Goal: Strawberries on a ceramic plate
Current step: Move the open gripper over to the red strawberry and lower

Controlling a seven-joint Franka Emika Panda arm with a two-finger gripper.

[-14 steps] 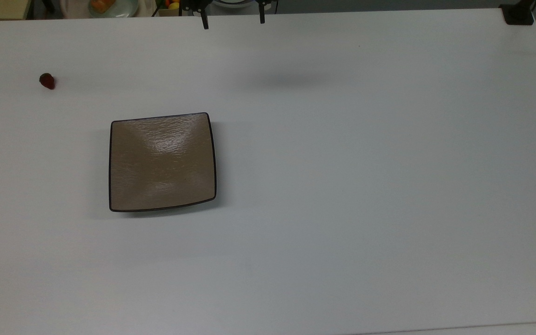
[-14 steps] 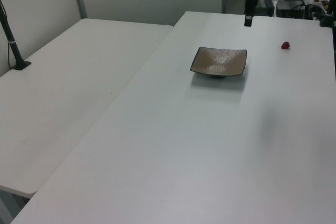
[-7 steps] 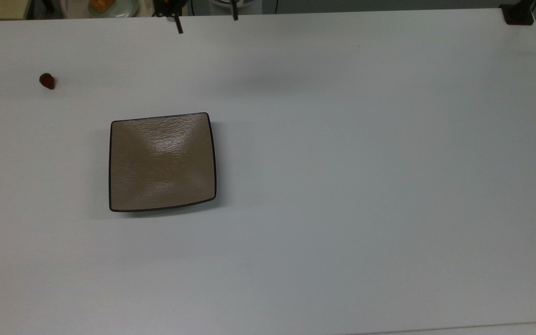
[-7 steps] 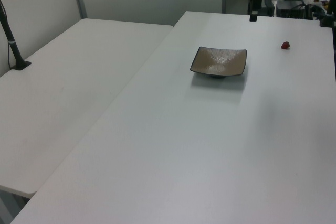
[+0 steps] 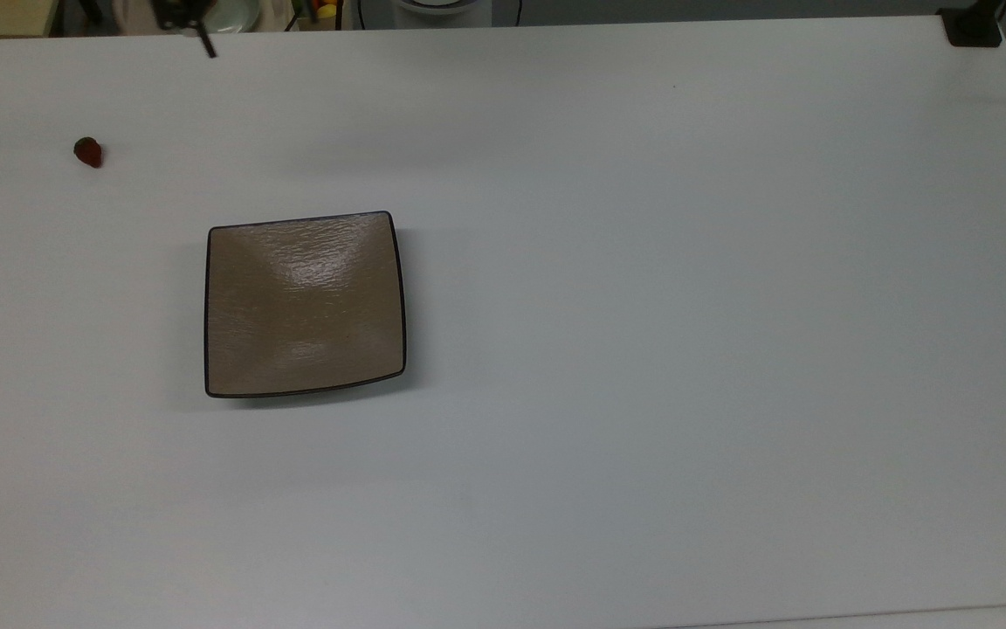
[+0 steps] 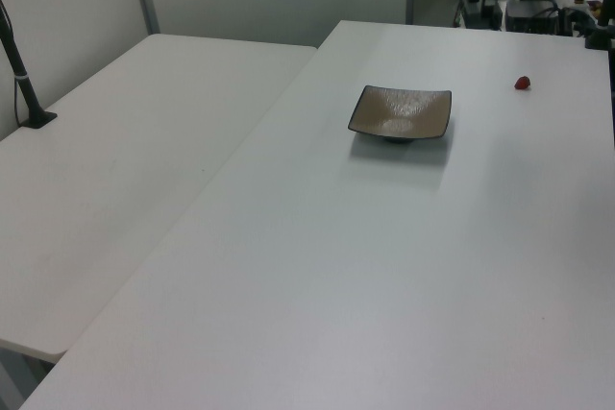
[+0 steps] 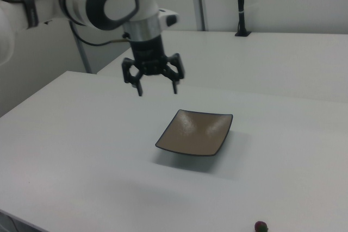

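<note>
The strawberry is small and red with a darker end. It lies alone on the white table near the top view's left edge, and it also sits at the bottom of the right view and at the left view's far right. The square tan ceramic plate with its thin dark rim rests bare on the table, to the lower right of the strawberry in the top view. My gripper hangs open and holds nothing, high above the table beside the plate's far corner. One finger shows at the top view's upper edge.
A black clamp base sits at the top view's upper right corner. A second white table with a black pole adjoins on the left view's left. Dishes and clutter lie beyond the far table edge.
The gripper has slid along the far table edge toward the top view's left, nearer the strawberry's side, staying open. Plate and strawberry have not moved.
</note>
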